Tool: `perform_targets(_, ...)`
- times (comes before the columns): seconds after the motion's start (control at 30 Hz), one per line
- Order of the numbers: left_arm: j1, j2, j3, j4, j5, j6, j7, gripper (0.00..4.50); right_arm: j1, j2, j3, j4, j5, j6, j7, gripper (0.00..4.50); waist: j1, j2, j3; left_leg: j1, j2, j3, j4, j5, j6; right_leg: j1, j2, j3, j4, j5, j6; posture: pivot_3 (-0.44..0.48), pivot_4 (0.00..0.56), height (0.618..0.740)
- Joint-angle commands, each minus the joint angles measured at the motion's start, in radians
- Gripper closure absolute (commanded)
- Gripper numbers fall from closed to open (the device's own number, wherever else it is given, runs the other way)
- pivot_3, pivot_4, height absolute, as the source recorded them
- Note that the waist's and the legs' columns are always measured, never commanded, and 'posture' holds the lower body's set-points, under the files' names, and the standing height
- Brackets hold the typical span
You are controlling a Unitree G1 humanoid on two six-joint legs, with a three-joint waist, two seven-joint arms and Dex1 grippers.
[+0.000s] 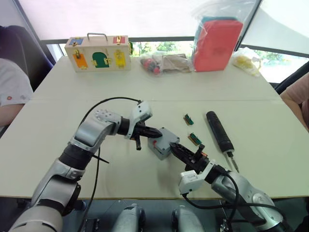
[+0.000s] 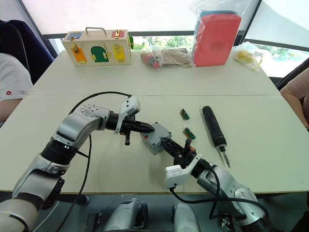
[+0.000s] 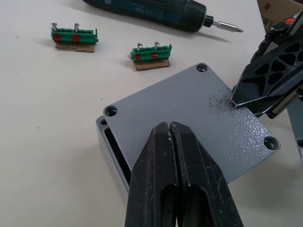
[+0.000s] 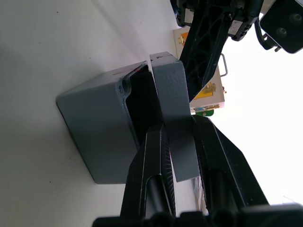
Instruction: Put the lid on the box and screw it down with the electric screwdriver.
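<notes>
The left gripper [image 1: 153, 131], two black ribbed plastic fingers pressed together with nothing between them, rests its tip on the small square grey plastic lid [image 3: 189, 123], whose top is pebbled and bears round screw holes at its corners. That lid lies askew on the deeper grey square plastic box [image 3: 110, 147], overhanging it so one open edge of the box shows just beside the left fingertips. The right gripper [image 1: 177, 149] pinches the opposite edge of the lid; in the right wrist view its two black fingers [image 4: 152, 156] straddle the thin plate, one on each face. Just beyond the right gripper lie two small green ridged terminal strips [image 1: 195, 138] with screw heads. Farther to its right the long black cylindrical electric screwdriver [image 1: 219, 132] lies flat on the matt beige table [image 1: 270, 159], metal bit pointing toward the robot.
</notes>
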Motion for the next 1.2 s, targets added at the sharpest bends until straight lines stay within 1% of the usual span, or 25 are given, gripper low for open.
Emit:
perform_targets(0.03, 0.001, -0.001, -0.054, 0.022, 0.058, -0.021, -0.002, 4.48, 0.01, 0.006, 0.032, 0.036, -0.007, 0.0, 0.022, 4.31, 0.006, 0.0, 0.0, 0.002, 0.0, 0.0, 0.0, -0.001, 0.002, 0.002, 0.0, 0.0, 0.0, 0.0, 0.0, 0.0, 0.15, 0.74)
perform_targets(0.07, 0.004, -0.004, -0.059, 0.025, 0.065, -0.025, 0.0, 4.48, 0.007, 0.007, 0.033, 0.041, -0.006, 0.001, 0.022, 4.31, 0.007, 0.0, -0.001, 0.005, 0.0, 0.0, 0.0, -0.003, 0.004, 0.005, 0.0, 0.0, 0.0, -0.002, -0.002, 0.0, 0.15, 0.74)
perform_targets(0.17, 0.011, -0.007, -0.071, 0.027, 0.084, -0.028, 0.006, 4.48, 0.004, 0.008, 0.034, 0.048, 0.0, 0.003, 0.022, 4.31, 0.009, -0.002, -0.003, 0.005, 0.0, 0.0, 0.0, -0.003, 0.004, 0.006, 0.0, 0.0, 0.0, -0.002, -0.003, 0.0, 0.15, 0.74)
perform_targets(0.23, 0.02, -0.008, -0.081, 0.025, 0.101, -0.03, 0.016, 4.5, 0.004, 0.007, 0.031, 0.052, 0.003, 0.005, 0.02, 3.32, 0.009, -0.002, -0.003, 0.005, 0.0, 0.0, 0.0, -0.003, 0.004, 0.006, -0.001, 0.0, 0.0, -0.002, -0.003, 0.0, 0.15, 0.74)
perform_targets(0.27, 0.024, -0.01, -0.083, 0.024, 0.107, -0.032, 0.019, 4.5, 0.004, 0.007, 0.029, 0.053, 0.005, 0.006, 0.02, 3.16, 0.009, -0.002, -0.003, 0.005, 0.0, 0.0, 0.0, -0.003, 0.004, 0.006, -0.001, 0.0, 0.0, -0.002, -0.003, 0.0, 0.15, 0.74)
perform_targets(0.3, 0.029, -0.01, -0.087, 0.022, 0.113, -0.031, 0.021, 4.5, 0.004, 0.006, 0.027, 0.055, 0.006, 0.008, 0.02, 2.88, 0.007, -0.003, -0.004, 0.005, 0.0, 0.0, 0.0, -0.003, 0.004, 0.005, -0.001, 0.0, 0.0, -0.002, -0.003, 0.0, 0.15, 0.74)
perform_targets(0.33, 0.032, -0.01, -0.089, 0.02, 0.117, -0.03, 0.021, 4.5, 0.004, 0.006, 0.025, 0.057, 0.007, 0.008, 0.019, 2.45, 0.007, -0.003, -0.007, 0.005, 0.0, 0.0, 0.0, -0.003, 0.004, 0.006, -0.001, 0.0, 0.0, -0.002, -0.003, 0.0, 0.15, 0.74)
perform_targets(0.4, 0.048, -0.007, -0.1, 0.014, 0.128, -0.031, 0.024, 4.5, 0.005, 0.005, 0.017, 0.057, 0.01, 0.014, 0.018, 1.82, 0.007, -0.004, -0.012, 0.006, 0.0, 0.0, 0.0, -0.003, 0.004, 0.006, 0.0, 0.0, 0.0, -0.002, -0.003, 0.0, 0.15, 0.74)
perform_targets(0.8, 0.065, -0.018, -0.118, 0.046, 0.178, -0.053, 0.051, 4.5, 0.03, -0.004, -0.013, 0.025, 0.027, 0.008, 0.008, 1.82, 0.009, -0.006, -0.021, 0.006, 0.0, 0.0, 0.0, -0.004, 0.005, 0.007, -0.001, 0.0, -0.001, -0.003, -0.004, 0.0, 0.15, 0.74)
perform_targets(1.2, 0.061, -0.033, -0.111, 0.062, 0.183, -0.047, 0.072, 4.5, 0.037, -0.005, -0.038, 0.012, 0.045, 0.005, -0.004, 1.82, 0.009, -0.006, -0.023, 0.007, 0.0, 0.0, 0.0, -0.004, 0.006, 0.007, -0.001, 0.0, -0.001, -0.003, -0.004, 0.0, 0.15, 0.74)
